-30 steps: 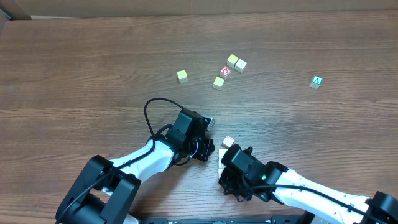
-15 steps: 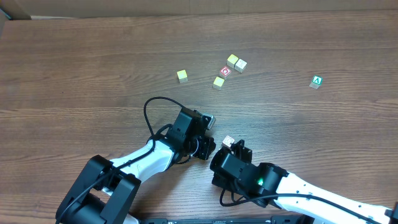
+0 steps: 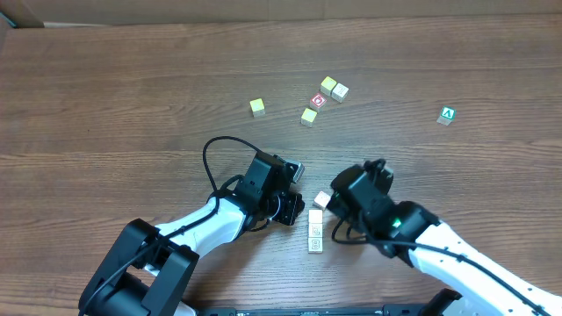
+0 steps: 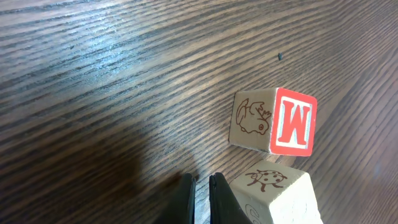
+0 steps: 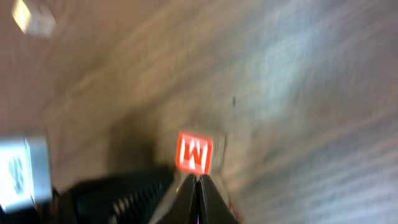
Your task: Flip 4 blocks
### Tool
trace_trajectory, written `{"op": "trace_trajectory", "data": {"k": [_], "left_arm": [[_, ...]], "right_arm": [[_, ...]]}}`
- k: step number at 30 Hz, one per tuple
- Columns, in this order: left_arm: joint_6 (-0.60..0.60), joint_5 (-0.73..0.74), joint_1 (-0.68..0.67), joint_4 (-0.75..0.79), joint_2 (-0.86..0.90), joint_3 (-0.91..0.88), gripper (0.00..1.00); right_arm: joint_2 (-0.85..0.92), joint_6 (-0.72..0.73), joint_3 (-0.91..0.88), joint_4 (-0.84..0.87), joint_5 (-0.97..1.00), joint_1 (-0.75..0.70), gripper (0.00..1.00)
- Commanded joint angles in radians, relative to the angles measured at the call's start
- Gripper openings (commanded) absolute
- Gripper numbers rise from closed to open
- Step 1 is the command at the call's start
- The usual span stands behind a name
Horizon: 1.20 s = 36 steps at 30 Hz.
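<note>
On the wood-grain worktop (image 3: 105,96) the left arm (image 3: 215,219) reaches in from the near-left corner and the right arm (image 3: 439,247) from the near-right, their heads close together near the front middle. The left jaws are pressed together with nothing between them. In the left wrist view the dark fingertips (image 4: 185,200) sit low over bare wood, just beside a cream block with a drawn beetle (image 4: 273,190) on their right. A little beyond it stands the M block (image 4: 273,121), its red letter face turned sideways and a line-drawn animal on the neighbouring cream face; whether these two blocks touch cannot be told. The right jaws are likewise together and empty: the right wrist view is blurred, but the fingertips (image 5: 186,196) meet in a point just short of the red M face. From overhead the M block shows a pale top between the two arm heads, and just nearer the front edge lies a short row of pale printed blocks (image 3: 315,233) laid end to end, three of them. Well apart, toward the far side, three yellow-topped blocks (image 3: 308,116) and a white-topped one are scattered around a red cube with a white ring (image 3: 318,101), two of them touching, and a green A cube (image 3: 447,115) sits alone off to the right
</note>
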Motion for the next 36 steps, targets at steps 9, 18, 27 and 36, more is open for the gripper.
{"op": "trace_trajectory", "data": {"k": [9, 18, 27, 36], "left_arm": [[-0.003, -0.003, -0.005, 0.008, 0.014, -0.01, 0.04], [-0.003, -0.004, -0.005, 0.018, 0.014, -0.01, 0.04], [-0.006, 0.0, -0.005, 0.031, 0.014, -0.01, 0.04], [-0.006, -0.001, -0.005, 0.036, 0.014, -0.01, 0.04]], "right_arm": [[0.18, -0.142, 0.026, 0.15, -0.061, -0.071, 0.04], [0.272, -0.14, 0.026, 0.214, -0.074, -0.071, 0.04], [0.314, -0.14, 0.026, 0.251, -0.075, -0.071, 0.04], [0.325, -0.141, 0.026, 0.277, -0.091, -0.071, 0.04]]}}
